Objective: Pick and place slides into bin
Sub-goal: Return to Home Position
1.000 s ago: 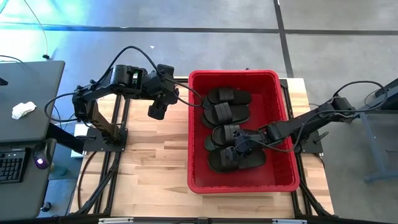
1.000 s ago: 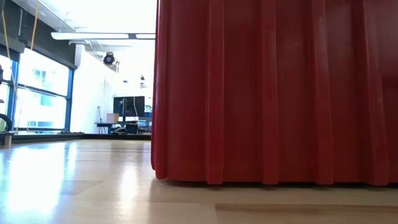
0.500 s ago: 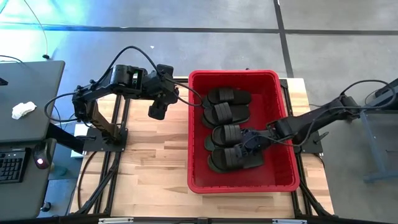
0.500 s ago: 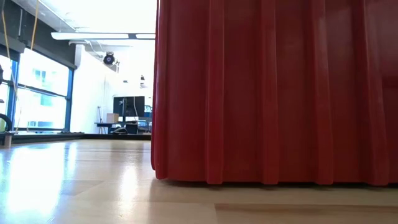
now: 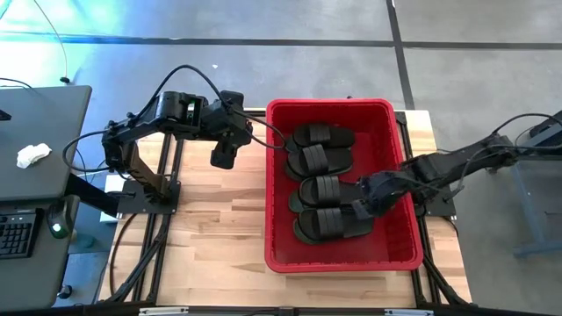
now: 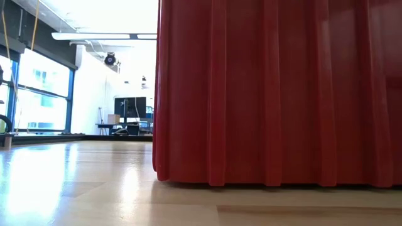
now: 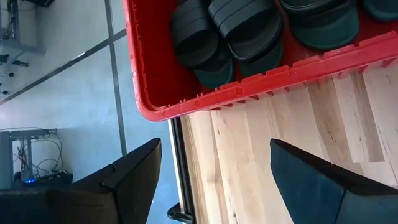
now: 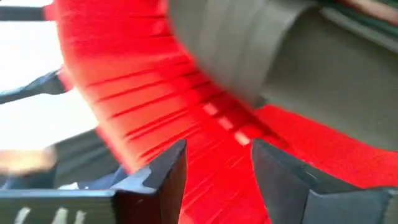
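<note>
Low view, starting at the near edge: bare wooden surface (image 6: 75,169) lies open toward 9 o'clock. The right of the picture is the bin (image 6: 276,94), its ribbed red wall standing flat on the wood.

In the high view I take 12 o'clock as the top of the picture. There is only a narrow strip of wood between the bin's 6 o'clock rim and the surface's front edge. The widest free room is the bare wood at 9 o'clock of the bin. Its 3 o'clock rim runs close along the surface's edge, and its 12 o'clock rim reaches the far edge.

The slides (image 5: 332,224) lie inside the bin. I count four on top, in a column from 6 to 12 o'clock.

The right claw (image 5: 364,204) is down inside the bin near its 3 o'clock wall, just beside the ends of the two nearer slides. I cannot tell whether it touches them. In its wrist view the fingers (image 8: 168,180) stand apart with nothing between them, only red plastic beyond. The right arm (image 5: 457,162) stretches low across the rim from 3 o'clock.

Farther back, the left claw (image 5: 219,158) hangs over bare wood at 10 o'clock, outside the bin. Its fingers (image 7: 124,180) are spread wide and empty. The left arm (image 5: 140,132) is folded.
</note>
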Available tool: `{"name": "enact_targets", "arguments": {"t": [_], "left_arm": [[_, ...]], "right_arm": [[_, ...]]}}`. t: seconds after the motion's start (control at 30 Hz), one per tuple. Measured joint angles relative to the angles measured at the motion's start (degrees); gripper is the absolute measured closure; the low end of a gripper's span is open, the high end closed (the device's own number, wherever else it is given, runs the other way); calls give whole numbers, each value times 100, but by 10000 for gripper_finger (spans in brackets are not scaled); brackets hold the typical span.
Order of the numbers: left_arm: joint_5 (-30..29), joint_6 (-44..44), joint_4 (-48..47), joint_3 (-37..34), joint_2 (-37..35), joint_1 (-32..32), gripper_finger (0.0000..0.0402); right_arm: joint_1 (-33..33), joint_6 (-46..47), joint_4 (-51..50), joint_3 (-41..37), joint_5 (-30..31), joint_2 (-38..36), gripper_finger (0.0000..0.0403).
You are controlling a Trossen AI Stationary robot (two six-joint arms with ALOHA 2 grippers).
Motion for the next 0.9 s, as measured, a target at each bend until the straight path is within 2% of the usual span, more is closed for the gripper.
{"name": "enact_targets", "arguments": {"t": [0.2,0.37,0.47,0.57,0.7,0.8,0.9], "left_arm": [[200,112,74,0,0,0,122],[932,321,775,0,0,-2,124],[1376,518,1415,15,0,-2,143],[1413,715,1915,163,7,-2,180],[977,971,2453,502,7,2,245],[692,1197,2972,784,-3,4,299],[665,1346,3414,1009,-4,112,352]], "right_arm": [[-10,-1031,524,0,-177,-655,254],[-188,-2044,1123,0,89,-1096,314],[-369,-2635,1530,0,119,-1298,362],[-548,-3368,1998,0,119,-1507,396],[-859,-4240,2563,0,118,-1802,389],[-1207,-5074,2938,0,168,-1998,397],[-1637,-6038,3478,0,338,-2158,400]]}}
